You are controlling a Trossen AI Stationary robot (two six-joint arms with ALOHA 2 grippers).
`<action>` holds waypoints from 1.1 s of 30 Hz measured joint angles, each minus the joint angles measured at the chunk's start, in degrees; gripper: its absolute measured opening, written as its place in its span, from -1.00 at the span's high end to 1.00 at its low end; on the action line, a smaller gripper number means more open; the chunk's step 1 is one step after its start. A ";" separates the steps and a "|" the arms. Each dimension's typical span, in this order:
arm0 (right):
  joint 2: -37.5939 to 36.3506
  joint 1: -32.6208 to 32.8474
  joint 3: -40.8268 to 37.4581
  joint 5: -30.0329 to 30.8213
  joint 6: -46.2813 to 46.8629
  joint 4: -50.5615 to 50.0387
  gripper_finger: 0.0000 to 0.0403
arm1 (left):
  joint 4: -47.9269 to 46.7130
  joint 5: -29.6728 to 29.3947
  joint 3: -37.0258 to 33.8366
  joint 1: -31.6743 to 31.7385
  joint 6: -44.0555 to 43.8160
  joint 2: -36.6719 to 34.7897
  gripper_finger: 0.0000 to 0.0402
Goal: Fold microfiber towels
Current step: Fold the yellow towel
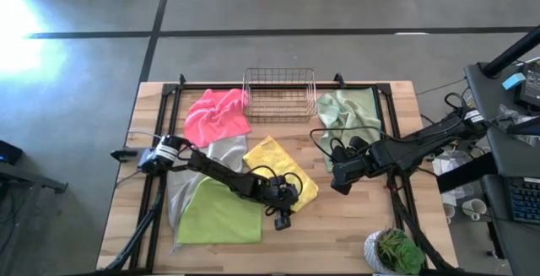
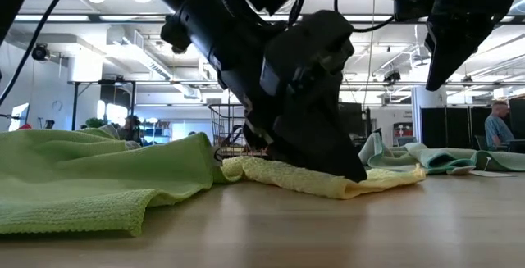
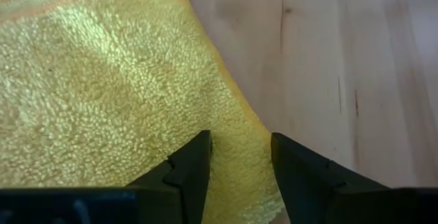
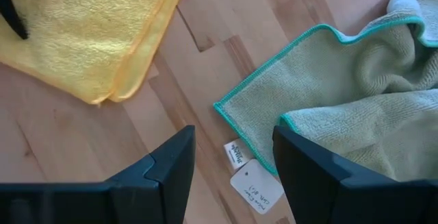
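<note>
My left gripper point(image 3: 239, 157) was black, its fingers over the yellow towel point(image 1: 283, 173) with its orange-yellow hem. Around it lay the hot pink towel point(image 1: 217, 116), light grey towel point(image 1: 221, 152), lime green towel point(image 1: 221, 215) and the pale sage towel point(image 4: 342, 94), edged in teal stitching, with white tags.

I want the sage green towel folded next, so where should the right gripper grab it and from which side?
Probably at the free teal-edged corner of the sage green towel. That corner lies flat on bare wood beside its paper tags, pointing toward the yellow towel, while the rest is bunched. The right gripper hangs open above it, so come straight down and pinch the corner from the yellow towel's side.
</note>
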 joint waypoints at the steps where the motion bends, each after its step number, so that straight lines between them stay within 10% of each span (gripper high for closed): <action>1: 0.00 0.00 0.00 0.00 0.01 0.02 0.07 | -0.72 0.53 0.12 0.01 0.12 -0.01 0.30; 21: 0.02 0.04 -0.14 -4.66 -10.52 13.64 0.07 | -26.85 6.12 -0.22 -2.78 6.84 -14.77 0.30; 33: 2.44 0.04 -2.31 -11.60 -31.14 28.94 0.07 | -25.77 -7.38 -0.15 -10.05 4.24 -12.59 0.30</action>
